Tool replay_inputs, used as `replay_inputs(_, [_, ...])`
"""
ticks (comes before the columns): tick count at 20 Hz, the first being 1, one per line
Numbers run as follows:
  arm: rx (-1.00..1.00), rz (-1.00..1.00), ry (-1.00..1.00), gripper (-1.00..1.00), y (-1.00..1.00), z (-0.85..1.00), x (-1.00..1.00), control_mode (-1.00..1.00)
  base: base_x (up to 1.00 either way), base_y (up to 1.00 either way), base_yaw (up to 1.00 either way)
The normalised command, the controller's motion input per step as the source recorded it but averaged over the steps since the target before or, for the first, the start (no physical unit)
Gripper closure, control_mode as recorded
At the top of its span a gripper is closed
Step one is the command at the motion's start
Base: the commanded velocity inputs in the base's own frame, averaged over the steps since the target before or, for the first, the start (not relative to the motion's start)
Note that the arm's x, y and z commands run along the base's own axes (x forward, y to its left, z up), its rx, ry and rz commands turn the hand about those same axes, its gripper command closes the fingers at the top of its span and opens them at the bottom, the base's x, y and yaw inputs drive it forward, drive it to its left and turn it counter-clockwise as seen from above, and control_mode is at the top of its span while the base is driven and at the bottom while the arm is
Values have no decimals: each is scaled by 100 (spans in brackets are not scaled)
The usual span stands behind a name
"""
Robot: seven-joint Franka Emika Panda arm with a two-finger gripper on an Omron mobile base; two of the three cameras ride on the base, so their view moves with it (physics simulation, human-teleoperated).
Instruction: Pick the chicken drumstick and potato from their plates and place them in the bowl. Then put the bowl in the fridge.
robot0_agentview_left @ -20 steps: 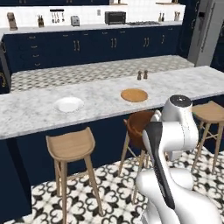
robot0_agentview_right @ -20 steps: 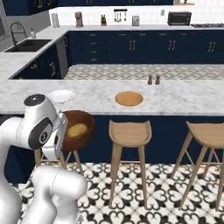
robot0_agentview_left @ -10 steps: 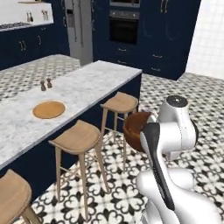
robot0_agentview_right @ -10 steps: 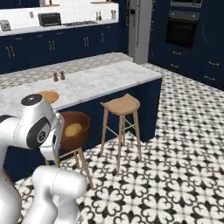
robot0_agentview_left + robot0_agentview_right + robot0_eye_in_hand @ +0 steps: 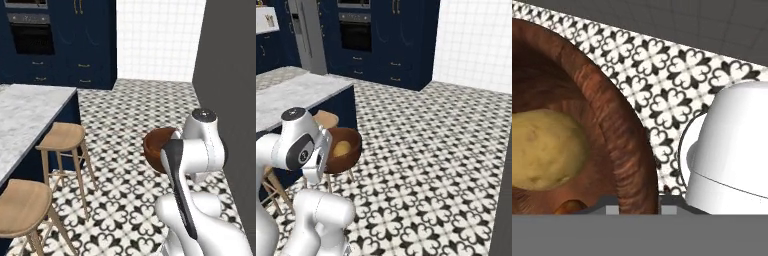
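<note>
- We see the bowl (image 5: 619,145) carried above the patterned floor (image 5: 446,165), its thick rim running between the two fingertips at the bottom of the hand view; the hand (image 5: 634,207) is clamped on that rim.
- Inside the bowl lies the potato (image 5: 544,150), against the inner wall; just below it a small orange-brown piece, which we take to be the chicken drumstick (image 5: 568,206), peeks out at the bottom edge.
- In the right base view the bowl (image 5: 342,149) sits close in front of the arm's upper joint, with the potato (image 5: 341,148) visible in it; in the left base view the bowl (image 5: 161,147) shows just left of the arm.
- We judge the loading step done; the remaining step is delivery to the fridge (image 5: 306,37), which stands far off at the upper left of the right base view, well apart from the bowl. Its doors appear shut.
- Between bowl and fridge stand the marble surface (image 5: 296,95) and the wooden stools (image 5: 62,137); the base must pass around them.
- A dark wall (image 5: 227,90) rises close on the arm's right.
</note>
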Motion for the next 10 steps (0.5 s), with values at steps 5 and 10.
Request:
replay_inputs(5, [0, 0, 0, 100, 0, 0, 0, 100, 100, 0, -10])
replay_inputs(10, [0, 0, 0, 100, 0, 0, 0, 100, 100, 0, -5])
